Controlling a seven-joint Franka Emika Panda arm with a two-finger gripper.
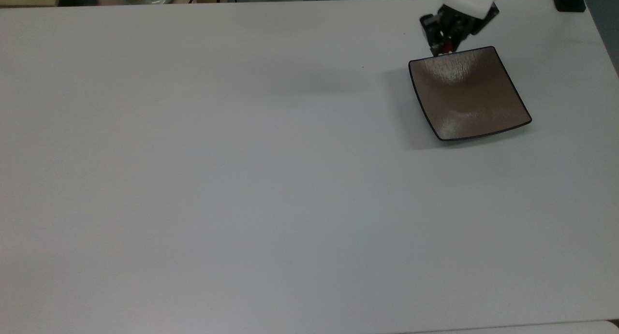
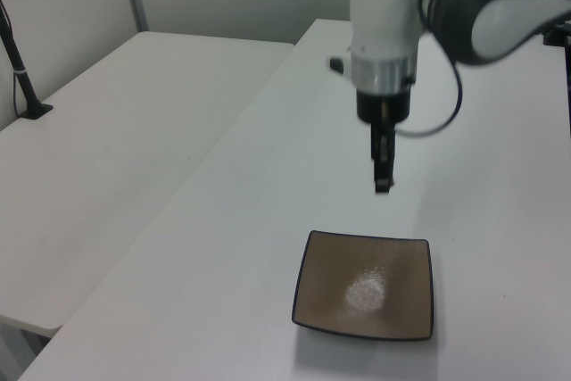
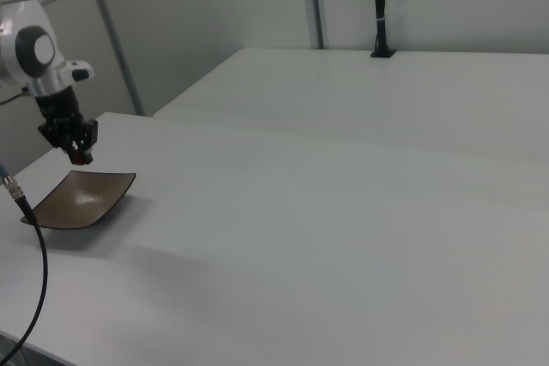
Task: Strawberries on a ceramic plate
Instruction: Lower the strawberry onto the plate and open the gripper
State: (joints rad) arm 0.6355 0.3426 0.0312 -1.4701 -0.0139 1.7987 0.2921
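Top view. I log one ceramic plate (image 1: pixel 468 93), square, glossy brown with a thin black rim, flat on the white tabletop (image 1: pixel 242 179) toward the top view's right. The gripper (image 1: pixel 446 48) hangs at the plate's upper edge, near its upper-left corner. I see its jaws narrowed on the strawberry (image 1: pixel 448 47), a small red speck between them. Items at the far edge of the tabletop are too small for me to name.

Left view. The plate (image 2: pixel 366 285) sits in the lower middle, a bright glare at its centre. The gripper (image 2: pixel 383 183) points straight down from the white arm (image 2: pixel 385 33), its tip above the tabletop just beyond the plate's far edge. I cannot make out the berry here.

Right view. The plate (image 3: pixel 79 199) lies at the right view's left. The gripper (image 3: pixel 80 157) hovers over the plate's far edge, a trace of red at its tip. A black cable (image 3: pixel 30 246) runs down the lower left.
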